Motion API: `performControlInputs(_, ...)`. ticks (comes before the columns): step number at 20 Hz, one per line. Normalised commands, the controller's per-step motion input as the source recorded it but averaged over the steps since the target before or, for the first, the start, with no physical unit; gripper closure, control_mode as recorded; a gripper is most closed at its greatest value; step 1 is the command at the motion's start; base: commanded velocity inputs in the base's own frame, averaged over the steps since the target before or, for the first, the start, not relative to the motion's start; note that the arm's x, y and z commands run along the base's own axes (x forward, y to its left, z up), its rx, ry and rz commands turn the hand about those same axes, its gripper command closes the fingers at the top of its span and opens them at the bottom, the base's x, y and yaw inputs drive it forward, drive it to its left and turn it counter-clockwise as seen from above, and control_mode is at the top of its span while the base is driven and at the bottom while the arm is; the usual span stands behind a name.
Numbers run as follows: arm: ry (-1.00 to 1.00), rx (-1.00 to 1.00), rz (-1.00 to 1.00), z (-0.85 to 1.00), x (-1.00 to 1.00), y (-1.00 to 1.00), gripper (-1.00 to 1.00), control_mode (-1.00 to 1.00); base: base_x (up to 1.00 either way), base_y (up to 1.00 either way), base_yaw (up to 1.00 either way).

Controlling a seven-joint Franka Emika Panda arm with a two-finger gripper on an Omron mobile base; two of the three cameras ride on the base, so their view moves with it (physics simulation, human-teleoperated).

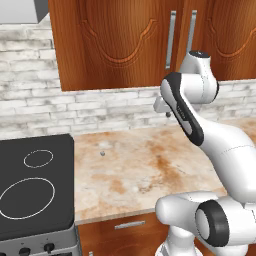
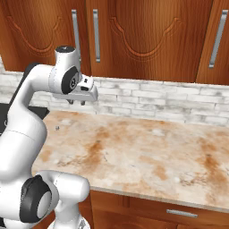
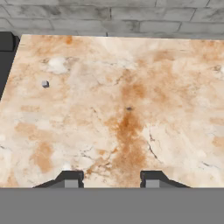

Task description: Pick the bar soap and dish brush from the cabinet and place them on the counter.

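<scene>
Hovering above the counter (image 2: 147, 147) toward its front edge, the gripper (image 2: 77, 103) points down at bare stone, out in front of the cabinet (image 2: 147, 40). In the hand view its fingertips (image 3: 70, 178) stand partly apart with nothing between them; it holds and touches nothing. Both cabinet doors are closed, their handles (image 2: 95, 35) untouched, so the soap and brush cannot be seen; by the task they lie behind those doors, though which shelf or side cannot be told. Judged from the task alone, the soap is likely light, rigid and somewhat slick, best pinched across its narrow width at mid-length, with the jaws set flat against its two long sides. The brush is likely light with a stiff handle and soft bristles; the handle near its balance point is the sensible hold. A small grey speck (image 3: 44, 83) lies on the counter toward its stove-side edge, beside the stovetop (image 1: 35, 185). No door is yet opened, so the task stands at its start.
</scene>
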Motion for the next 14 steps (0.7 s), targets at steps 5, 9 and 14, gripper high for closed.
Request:
performControlInputs(5,0.00,0.00,0.00,0.00,-0.01,-0.01,-1.00,-1.00,0.00,0.00,0.00)
performControlInputs(9,-0.03,0.00,0.00,0.01,-0.05,-0.05,-1.00,-1.00,0.00,0.00,0.00)
performControlInputs(14,-0.03,0.00,0.00,0.03,-0.07,-0.03,-1.00,-1.00,0.00,0.00,0.00)
